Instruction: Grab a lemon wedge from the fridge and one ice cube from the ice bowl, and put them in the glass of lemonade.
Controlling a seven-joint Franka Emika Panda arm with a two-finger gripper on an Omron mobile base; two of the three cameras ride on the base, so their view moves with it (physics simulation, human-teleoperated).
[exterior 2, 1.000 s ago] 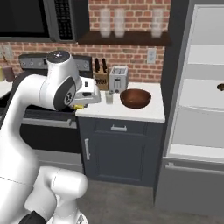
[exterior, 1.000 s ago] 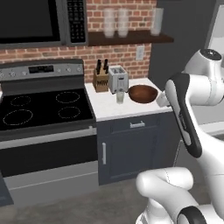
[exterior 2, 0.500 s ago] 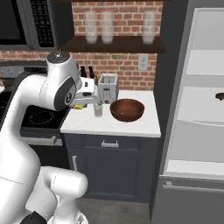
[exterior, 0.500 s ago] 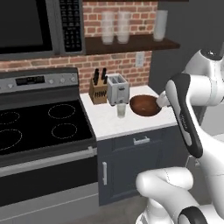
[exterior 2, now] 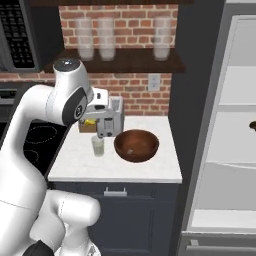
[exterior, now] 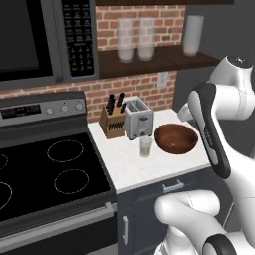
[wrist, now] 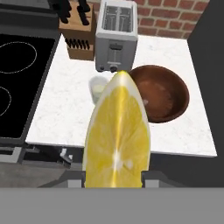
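Tool point(wrist: 114, 181) is clamped on the lemon wedge point(wrist: 117, 135). In the hand view the wedge sits between the tips at bottom centre, cut face toward the camera, long axis running up the frame. In the right base view it shows as a small yellow spot point(exterior 2: 89, 122) at the tool, left of centre, above the left part of the surface point(exterior 2: 150, 170).

Key relation: glass of lemonade point(wrist: 98, 89) lies left of and slightly below the wedge's tip in the hand view, just beside it, partly hidden by the wedge. So the target is ahead of the tool and a bit to the frame's left, and lower.

Right base view: glass point(exterior 2: 98, 146) stands below and a little right of the tool, so the tool is raised over the surface, not yet over the rim.

Ice bowl point(wrist: 161, 92) is just beside the glass on the frame's right, apart from it. Toaster point(wrist: 116, 35) and knife block point(wrist: 78, 37) stand behind, toward the top of the frame.

My read: the next move is a short shift forward and left plus a descent, then release. The wedge's long axis points nearly at the glass, so little reorientation looks needed. Fridge point(exterior 2: 220, 150) stands open at the right edge.
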